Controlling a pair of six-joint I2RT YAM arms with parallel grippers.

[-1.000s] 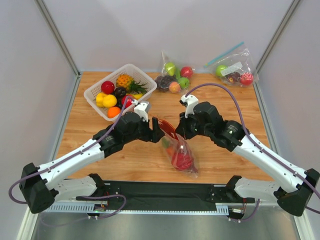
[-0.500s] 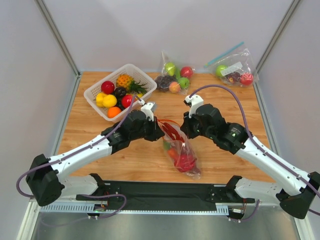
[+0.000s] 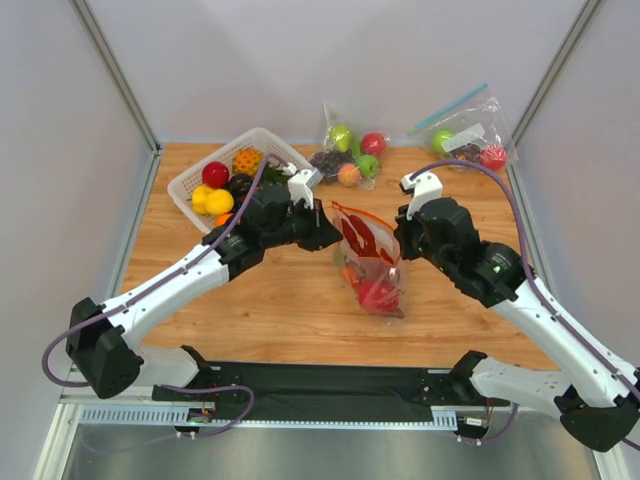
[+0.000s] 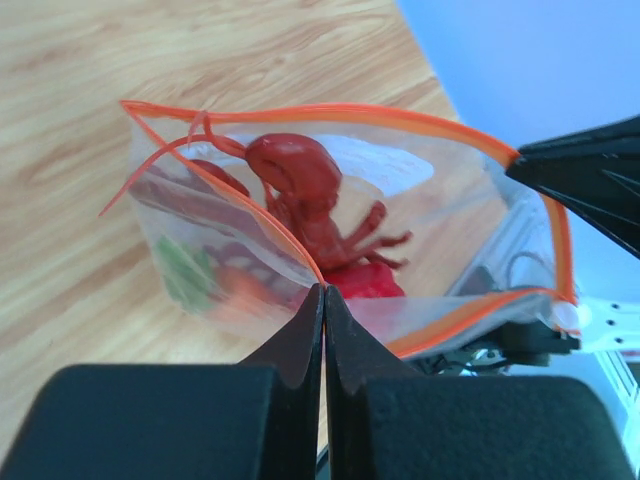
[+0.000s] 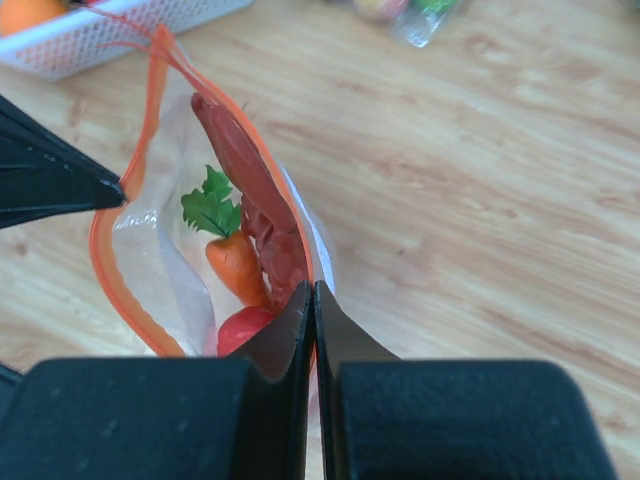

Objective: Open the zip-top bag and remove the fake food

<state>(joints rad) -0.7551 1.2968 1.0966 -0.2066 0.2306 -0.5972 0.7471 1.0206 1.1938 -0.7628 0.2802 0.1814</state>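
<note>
Currently, item one: the zip-top bag, at mid-table between my two arms, its orange-red mouth spread wide. Left gripper: clamped on the near lip. Right gripper: clamped on the opposite lip. Contents, all inside: lobster uppermost, carrot beneath it, red pepper-like piece at the bottom. Step, as I judge it: opening done, removal not yet begun. With both grips occupied, I judge the next move needs either a tip of the bag or one lip let go so that arm can reach for the lobster. Surface: pale wood-grain table, bearing a white basket of fruit at far left and two other clear bags along the far edge. Room: plain grey-white panels on three sides.
</note>
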